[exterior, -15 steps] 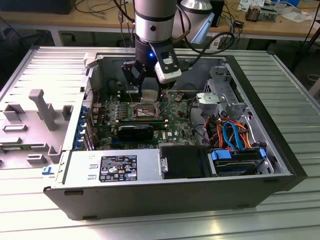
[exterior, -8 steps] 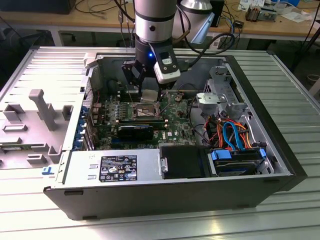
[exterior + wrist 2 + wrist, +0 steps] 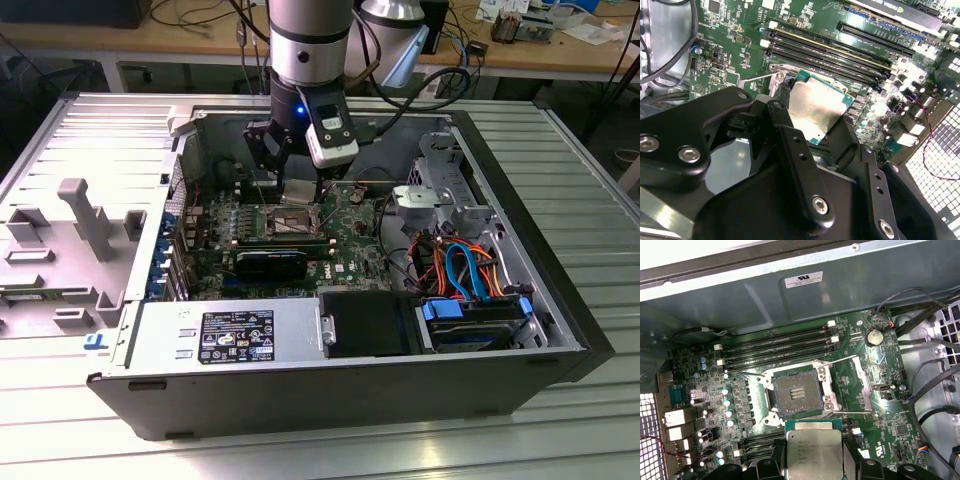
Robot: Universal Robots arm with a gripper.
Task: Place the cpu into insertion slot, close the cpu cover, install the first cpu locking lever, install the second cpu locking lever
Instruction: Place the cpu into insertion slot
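**Exterior view.** An open dark grey computer case (image 3: 330, 400) lies on a ribbed aluminium table (image 3: 560, 440). The grey robot arm (image 3: 308, 40) reaches down into the case. Its black gripper (image 3: 299, 190) hangs over the green motherboard (image 3: 355, 240). The jaws are closed on the cpu (image 3: 300, 192), a small flat square chip with a silver-grey metal top. The chip is tilted and sits just above the insertion slot (image 3: 283, 222), a dark square socket recess with a silver rim. From this view, contact between chip and slot cannot be determined. A silver power supply box (image 3: 225, 335) occupies the near wall of the case.

**Second wrist view.** The cpu (image 3: 817, 112) is clamped by two opposite edges between the black fingers (image 3: 790, 145) of the gripper (image 3: 815, 125), which are spread only to the chip's width. The metal top faces the camera. The long black memory slots (image 3: 840, 52) lie beyond the chip on the motherboard (image 3: 720, 50).

**First wrist view.** The insertion slot (image 3: 797, 395) is uncovered, its contact field exposed and unoccupied. The cpu cover (image 3: 864, 385), a thin silver metal frame plate, is swung off the recess to one side. The cpu (image 3: 814, 452) is held in the gripper (image 3: 814, 459), clear of the slot and not seated in it.
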